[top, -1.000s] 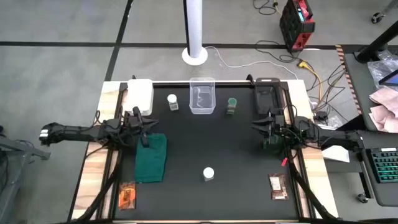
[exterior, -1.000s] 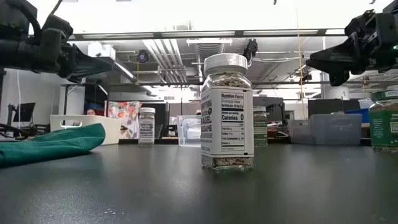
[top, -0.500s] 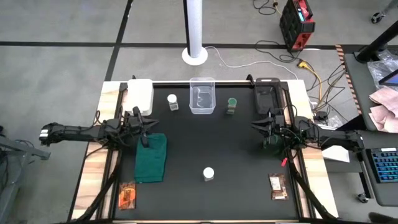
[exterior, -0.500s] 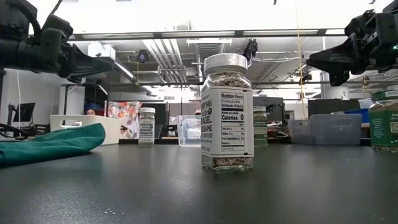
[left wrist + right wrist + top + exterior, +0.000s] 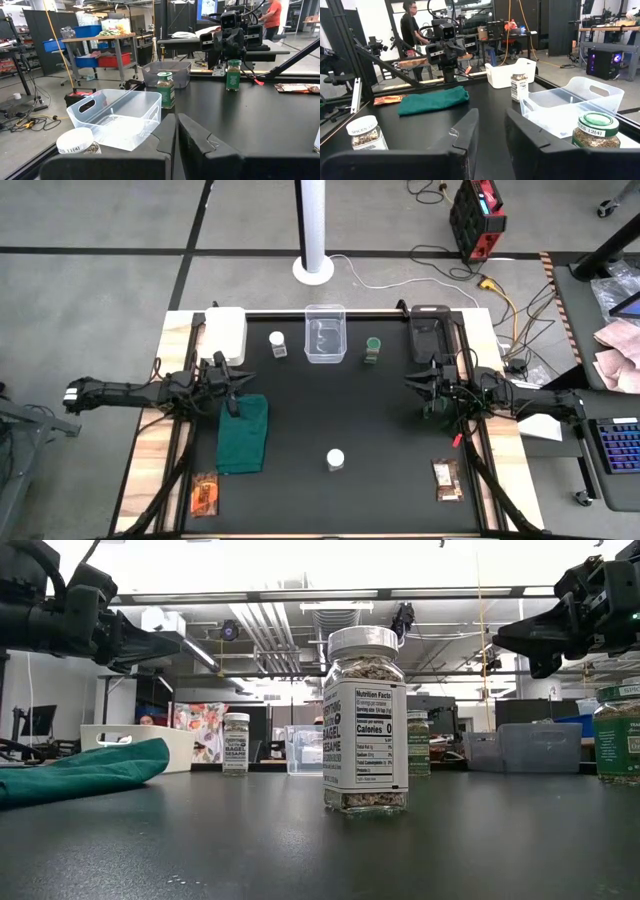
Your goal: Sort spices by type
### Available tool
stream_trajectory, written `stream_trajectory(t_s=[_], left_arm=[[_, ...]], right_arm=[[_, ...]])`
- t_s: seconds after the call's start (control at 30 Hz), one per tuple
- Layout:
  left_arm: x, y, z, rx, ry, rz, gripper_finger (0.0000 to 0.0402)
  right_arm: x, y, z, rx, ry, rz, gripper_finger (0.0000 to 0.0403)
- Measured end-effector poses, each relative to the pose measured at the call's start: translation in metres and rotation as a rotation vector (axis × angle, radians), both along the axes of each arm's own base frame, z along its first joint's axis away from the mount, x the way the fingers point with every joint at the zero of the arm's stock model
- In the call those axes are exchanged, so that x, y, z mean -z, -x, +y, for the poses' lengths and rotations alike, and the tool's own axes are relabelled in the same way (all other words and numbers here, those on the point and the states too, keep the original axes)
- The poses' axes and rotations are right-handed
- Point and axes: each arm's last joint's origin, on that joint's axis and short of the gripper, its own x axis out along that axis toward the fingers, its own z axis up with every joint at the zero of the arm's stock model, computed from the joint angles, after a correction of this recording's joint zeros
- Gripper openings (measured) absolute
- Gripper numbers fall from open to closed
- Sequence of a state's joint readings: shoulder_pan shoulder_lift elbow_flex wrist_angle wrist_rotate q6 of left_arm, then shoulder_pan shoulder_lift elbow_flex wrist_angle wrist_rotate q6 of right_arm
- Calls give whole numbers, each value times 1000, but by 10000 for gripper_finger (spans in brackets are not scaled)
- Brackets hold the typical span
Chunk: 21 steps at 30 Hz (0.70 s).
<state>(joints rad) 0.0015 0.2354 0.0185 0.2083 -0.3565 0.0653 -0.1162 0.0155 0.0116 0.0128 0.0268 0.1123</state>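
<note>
From above, I am holding my left gripper (image 5: 236,388) over the left side of the black table (image 5: 340,410), just above the dark green cloth (image 5: 243,434), and my right gripper (image 5: 418,383) over the right side, right beside a green-lidded jar (image 5: 430,406). One white-lidded jar (image 5: 335,460) is standing near the front centre, another (image 5: 277,344) at the back left of the clear plastic box (image 5: 325,334), and a second green-lidded jar (image 5: 372,350) to that box's right. Two orange-brown packets are lying at the front corners: one left (image 5: 205,495), one right (image 5: 447,479).

At table height, the front white-lidded jar (image 5: 365,720) is standing upright (label facing the camera), with both arms hanging high at the sides.

Through my left wrist, my fingers (image 5: 197,140) are pressing nearly together, holding nothing; the box (image 5: 117,117) and a green-lidded jar (image 5: 165,89) are sitting beyond.

Through my right wrist, my fingers (image 5: 467,131) are standing slightly apart, empty, with the cloth (image 5: 433,100) lying ahead.
</note>
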Motion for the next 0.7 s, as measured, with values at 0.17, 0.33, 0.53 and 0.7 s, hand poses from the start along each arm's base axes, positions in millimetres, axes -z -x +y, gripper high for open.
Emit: stream_trajectory(t_s=[0.17,0.33,0.53,0.7], left_arm=[[0,0,0,0,0,0,2],[0,0,0,0,0,0,2],[0,0,0,0,0,0,2],[0,0,0,0,0,0,2]], right_arm=[[0,0,0,0,0,0,95],[0,0,0,0,0,0,98],[0,0,0,0,0,0,85],[0,0,0,0,0,0,72]])
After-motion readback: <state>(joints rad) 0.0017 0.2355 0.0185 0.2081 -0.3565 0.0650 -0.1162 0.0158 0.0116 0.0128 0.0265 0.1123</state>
